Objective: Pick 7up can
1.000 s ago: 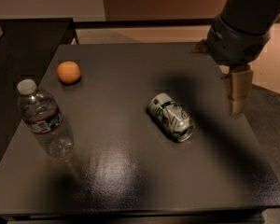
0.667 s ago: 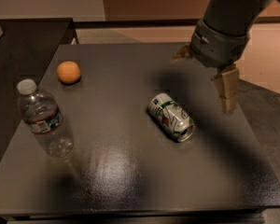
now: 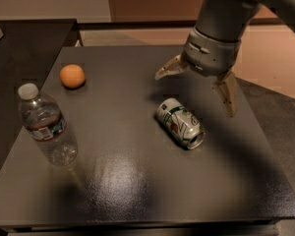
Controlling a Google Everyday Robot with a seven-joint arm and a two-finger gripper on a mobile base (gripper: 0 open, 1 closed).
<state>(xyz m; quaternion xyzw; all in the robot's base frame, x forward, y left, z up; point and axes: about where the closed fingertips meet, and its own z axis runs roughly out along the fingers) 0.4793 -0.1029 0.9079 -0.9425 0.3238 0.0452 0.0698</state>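
The 7up can (image 3: 180, 123) lies on its side near the middle of the dark table (image 3: 137, 191), silver-white with green bands and a red spot, its open end toward the front right. My gripper (image 3: 195, 93) hangs above and just behind the can, its two fingers spread wide: one fingertip at the left (image 3: 160, 75), the other at the right (image 3: 230, 107). It holds nothing and does not touch the can.
A clear plastic water bottle (image 3: 46, 126) stands at the left of the table. An orange (image 3: 72, 76) sits at the back left. A darker counter (image 3: 19, 48) adjoins the table's left side. The table's right edge drops to the floor (image 3: 280, 107).
My gripper has moved left from the table's right edge to a spot above and behind the can. The can, bottle and orange have not moved.
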